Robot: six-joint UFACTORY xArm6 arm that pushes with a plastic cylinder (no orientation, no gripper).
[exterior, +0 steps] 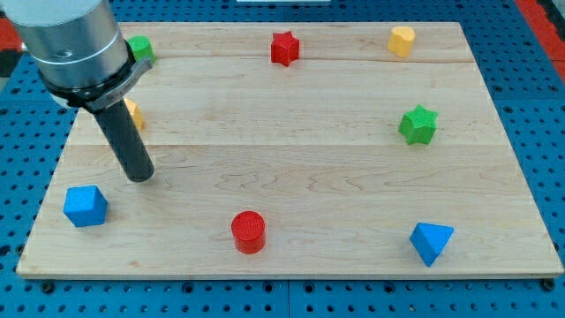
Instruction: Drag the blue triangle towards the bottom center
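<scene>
The blue triangle [431,241] lies near the board's bottom right corner. My tip [139,176] rests on the board at the view's left, far from the triangle, above and right of the blue cube [86,206]. A red cylinder [249,231] stands at the bottom centre, between my tip and the triangle.
A green block [139,49] sits at the top left, partly hidden by the arm. A yellow block [134,113] shows behind the rod. A red star [284,48] is at the top centre, a yellow block [402,41] at the top right, a green star [418,124] at the right.
</scene>
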